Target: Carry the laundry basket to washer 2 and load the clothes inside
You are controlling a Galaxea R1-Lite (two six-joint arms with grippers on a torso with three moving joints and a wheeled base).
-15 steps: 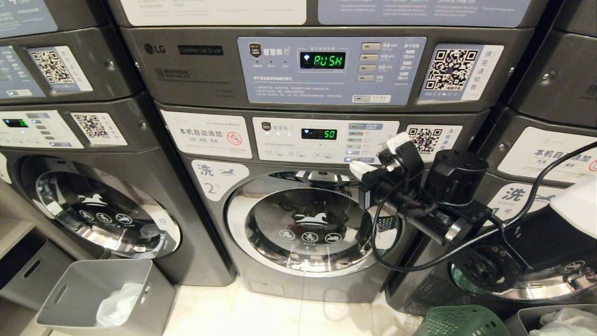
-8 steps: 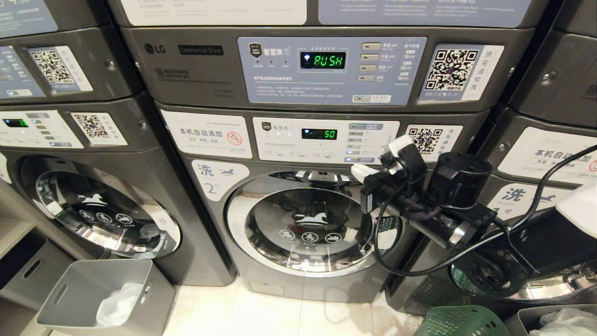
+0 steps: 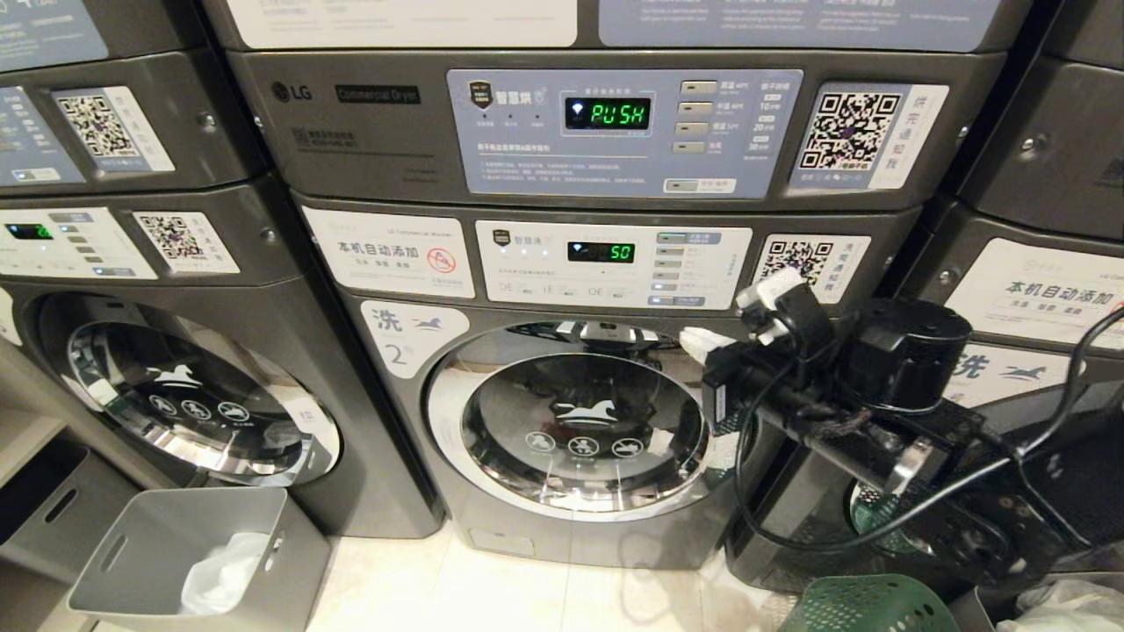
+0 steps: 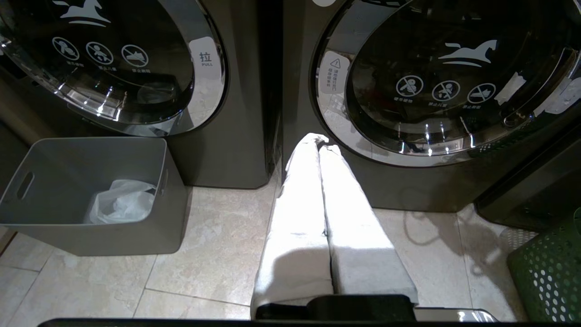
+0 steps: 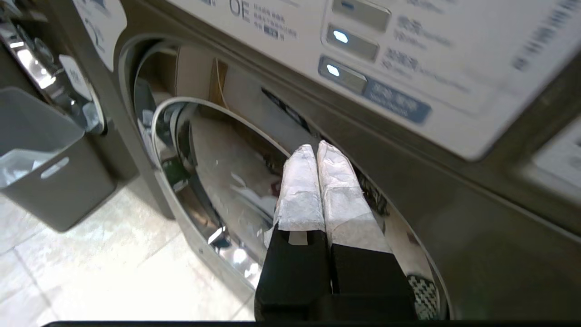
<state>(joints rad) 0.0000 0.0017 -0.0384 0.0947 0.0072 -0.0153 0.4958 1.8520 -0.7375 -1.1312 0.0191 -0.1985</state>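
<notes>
Washer 2 [image 3: 575, 421] stands in the middle, dark grey, its chrome-ringed glass door closed and a white "2" label [image 3: 411, 338] at its upper left. My right gripper [image 3: 702, 341] hovers shut and empty at the door's upper right rim, just under the control panel [image 5: 363, 45]. In the right wrist view its white-wrapped fingertips [image 5: 316, 152] are pressed together over the door ring [image 5: 218, 172]. The green laundry basket [image 3: 865, 606] sits on the floor at the lower right, below the right arm. The clothes are out of view. My left gripper [image 4: 321, 143] hangs shut, low before washer 2 [image 4: 454, 77].
A grey bin [image 3: 176, 553] with a white bag stands on the tiles at lower left, before the left washer [image 3: 184, 395]. Another bin with a white bag [image 3: 1054, 606] is at the bottom right corner. The right washer [image 3: 992, 369] is behind my right arm. Dryers [image 3: 606, 114] stack above.
My right arm has drawn to the right and a little lower, off the control panel toward the door's upper right rim. The fingers stayed shut. Nothing else moved.
</notes>
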